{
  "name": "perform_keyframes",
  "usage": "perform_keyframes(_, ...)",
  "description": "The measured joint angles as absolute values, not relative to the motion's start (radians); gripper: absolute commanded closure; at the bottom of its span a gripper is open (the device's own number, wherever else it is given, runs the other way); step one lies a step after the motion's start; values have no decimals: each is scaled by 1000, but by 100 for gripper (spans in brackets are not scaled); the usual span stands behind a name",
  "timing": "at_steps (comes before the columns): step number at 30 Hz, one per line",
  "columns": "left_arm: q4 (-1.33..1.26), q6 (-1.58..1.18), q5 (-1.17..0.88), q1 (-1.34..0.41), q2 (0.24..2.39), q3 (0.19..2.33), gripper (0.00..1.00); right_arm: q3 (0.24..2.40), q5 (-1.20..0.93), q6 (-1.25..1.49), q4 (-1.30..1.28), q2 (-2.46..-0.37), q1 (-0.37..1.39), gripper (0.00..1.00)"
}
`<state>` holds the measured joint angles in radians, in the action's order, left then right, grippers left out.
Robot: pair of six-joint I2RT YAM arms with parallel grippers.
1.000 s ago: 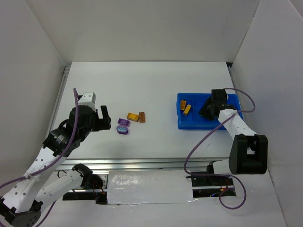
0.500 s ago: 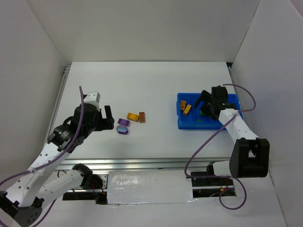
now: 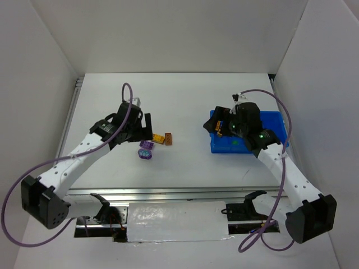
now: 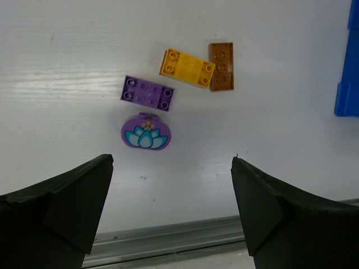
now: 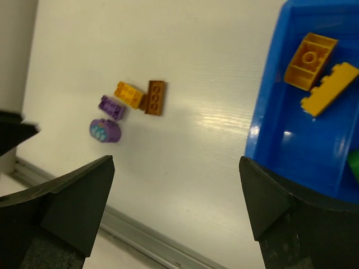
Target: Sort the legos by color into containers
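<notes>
Four loose legos lie together mid-table: a yellow brick (image 4: 187, 68), a brown brick (image 4: 221, 66), a purple brick (image 4: 147, 93) and a round purple piece with a lotus print (image 4: 146, 132). My left gripper (image 4: 171, 161) hangs open above and just near of them, holding nothing. The blue tray (image 5: 280, 140) holds an orange brick (image 5: 309, 52), a yellow piece (image 5: 329, 88) and a sliver of green lego (image 5: 353, 162). My right gripper (image 5: 176, 162) is open and empty, raised over the table beside the tray's left end (image 3: 224, 147).
A metal rail (image 4: 168, 246) runs along the table's near edge. White walls close in the left, back and right sides. The tray's middle is hidden behind the right arm (image 3: 263, 137) in the top view.
The right gripper opened, lifted out of the tray and swung left. The left arm reached forward and right, coming over the loose legos.
</notes>
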<state>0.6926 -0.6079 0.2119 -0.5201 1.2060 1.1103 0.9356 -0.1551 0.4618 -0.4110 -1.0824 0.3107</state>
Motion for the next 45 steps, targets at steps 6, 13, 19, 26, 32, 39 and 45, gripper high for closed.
perform_keyframes(6,670,-737,261,-517,1319,1155,0,894,-270,446,-355,-1037,380,0)
perform_keyframes(13,710,-855,342,-473,1290,1148,0,1025,-138,425,-372,-1321,644,0)
perform_keyframes(19,815,-992,408,-428,1185,1048,1,1139,-81,425,-369,-1470,751,0)
perform_keyframes(26,914,-942,491,-364,1032,1089,0,1503,-29,362,-376,-1877,937,0)
perform_keyframes(32,903,-824,602,-358,953,1092,1,1687,-37,289,-439,-2107,989,5)
perform_keyframes(39,879,-741,616,-351,864,1021,0,1748,-6,271,-495,-2180,1012,13)
perform_keyframes(45,858,-707,599,-350,871,1021,0,1745,21,272,-505,-2186,1050,20)
